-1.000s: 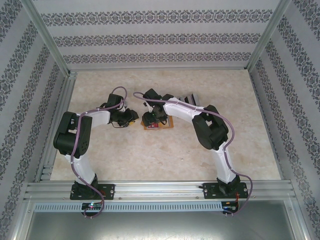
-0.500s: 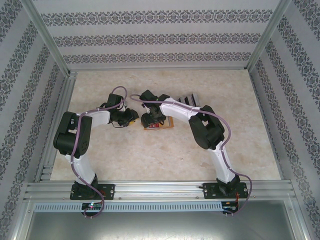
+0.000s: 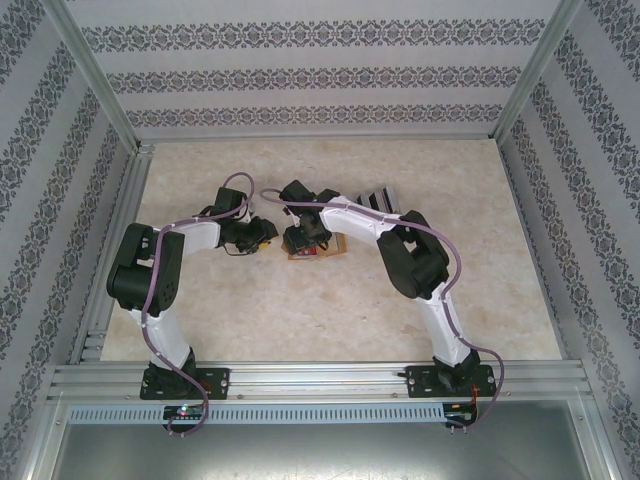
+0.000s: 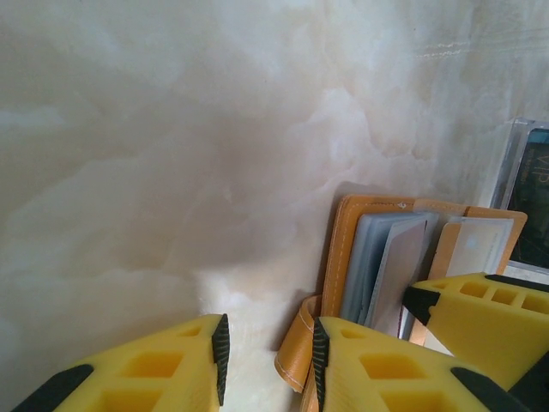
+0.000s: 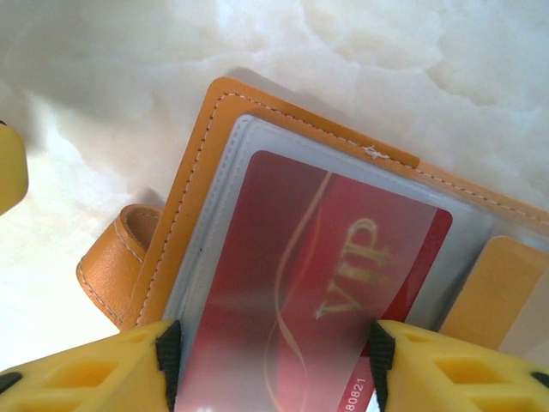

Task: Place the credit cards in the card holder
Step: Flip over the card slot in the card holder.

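The card holder (image 5: 193, 189) lies open on the table, orange with pale clear pockets (image 4: 377, 257). A red credit card (image 5: 300, 283) marked VIP sits partly inside the top pocket. My right gripper (image 5: 274, 360) is part open over it, a pad by each long edge. My left gripper (image 4: 268, 352) stands open at the holder's left edge (image 3: 335, 248), with the orange strap loop (image 4: 296, 352) just inside its right finger. In the top view the left gripper (image 3: 264, 234) and right gripper (image 3: 300, 242) meet at the holder. The remaining credit cards (image 3: 381, 194) lie fanned behind the right arm.
The marble-patterned table (image 3: 300, 320) is bounded by patterned walls and an aluminium frame (image 3: 320, 378) at the near edge. The right gripper's yellow finger (image 4: 485, 313) shows over the holder in the left wrist view. A dark card face (image 4: 532, 197) lies at that view's right edge.
The right arm's elbow has shifted slightly left, with its gripper staying over the holder. The left arm has not moved.
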You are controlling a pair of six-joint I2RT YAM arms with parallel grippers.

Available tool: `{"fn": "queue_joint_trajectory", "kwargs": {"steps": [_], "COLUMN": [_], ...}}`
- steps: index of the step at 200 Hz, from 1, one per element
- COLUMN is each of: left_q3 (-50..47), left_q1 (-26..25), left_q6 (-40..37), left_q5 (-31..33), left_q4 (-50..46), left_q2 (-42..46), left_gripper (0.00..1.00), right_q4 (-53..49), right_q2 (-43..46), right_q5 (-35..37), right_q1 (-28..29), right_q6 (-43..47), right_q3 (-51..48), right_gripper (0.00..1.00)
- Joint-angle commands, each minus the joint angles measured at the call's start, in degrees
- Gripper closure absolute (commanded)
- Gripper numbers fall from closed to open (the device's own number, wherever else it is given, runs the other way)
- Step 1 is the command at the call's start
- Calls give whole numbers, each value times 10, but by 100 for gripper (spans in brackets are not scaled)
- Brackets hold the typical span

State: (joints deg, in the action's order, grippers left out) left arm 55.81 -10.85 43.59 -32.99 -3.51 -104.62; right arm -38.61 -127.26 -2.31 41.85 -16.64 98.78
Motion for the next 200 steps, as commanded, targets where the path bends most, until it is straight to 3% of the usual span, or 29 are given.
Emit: {"fn": "queue_joint_trajectory", "kwargs": {"steps": [1,108,167,200], "left_q3": [-5,-6,-4,-3], "left_q1": [4,4,4,4], "left_q6": [1,2,-2,-5], "left_q5": [-7,-5,-2,1], "left_q4": [15,9,1,-4], "left_q2": [4,10,14,19], "left_gripper": [66,65,65,65], "right_q4": [15,107,144,148], "right_q2": [24,90,117,129], "right_q5": [-28,-118,-158,-167], "right_q1": [-1,-32,-54,-63], "right_q6": [-11,-47,-66,-69], "right_q3": [-20,-100,-137,-151], "right_gripper": [42,58,76,76]}}
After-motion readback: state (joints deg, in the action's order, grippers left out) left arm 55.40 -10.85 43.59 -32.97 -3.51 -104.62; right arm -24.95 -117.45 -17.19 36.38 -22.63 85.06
